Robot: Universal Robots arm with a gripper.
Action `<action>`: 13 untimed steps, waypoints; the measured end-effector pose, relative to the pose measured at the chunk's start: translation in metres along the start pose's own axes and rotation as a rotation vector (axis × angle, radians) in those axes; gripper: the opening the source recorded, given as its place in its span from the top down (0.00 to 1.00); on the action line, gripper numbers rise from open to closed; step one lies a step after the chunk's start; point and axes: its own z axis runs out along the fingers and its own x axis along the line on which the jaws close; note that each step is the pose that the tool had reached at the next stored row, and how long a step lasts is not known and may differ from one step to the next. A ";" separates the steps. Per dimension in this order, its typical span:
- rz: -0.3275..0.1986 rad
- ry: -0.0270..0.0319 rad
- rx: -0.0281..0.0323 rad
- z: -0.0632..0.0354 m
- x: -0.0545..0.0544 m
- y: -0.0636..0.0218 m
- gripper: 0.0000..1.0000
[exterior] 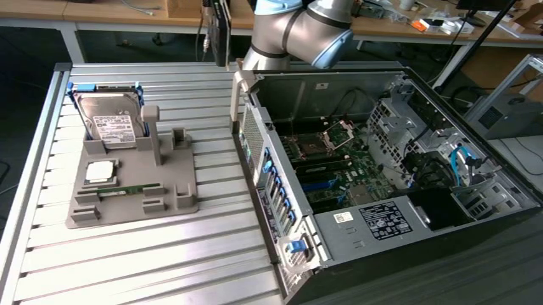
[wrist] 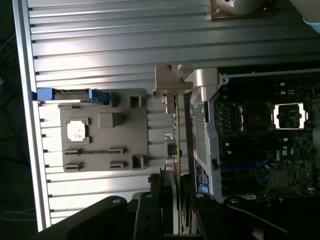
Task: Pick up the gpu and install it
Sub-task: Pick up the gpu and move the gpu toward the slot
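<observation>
Gripper [wrist: 178,184] is clenched on 1 gpu [wrist: 177,135], held edge-on above the table [wrist: 100,45], between the grey parts tray [wrist: 102,150] and the open computer case [wrist: 260,150].

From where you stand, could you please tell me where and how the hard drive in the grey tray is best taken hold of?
Probably by its free upper end, from above. The hard drive stands leaning in the holder of the tray, blue rails along its long sides, so the jaws should close across its label face and back.
</observation>
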 end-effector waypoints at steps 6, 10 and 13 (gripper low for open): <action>0.000 -0.0002 0.0054 0.0019 -0.007 0.0000 0.73; 0.000 -0.0005 0.0105 0.0037 -0.012 0.0001 0.73; 0.000 -0.0009 0.0147 0.0047 -0.014 0.0002 0.73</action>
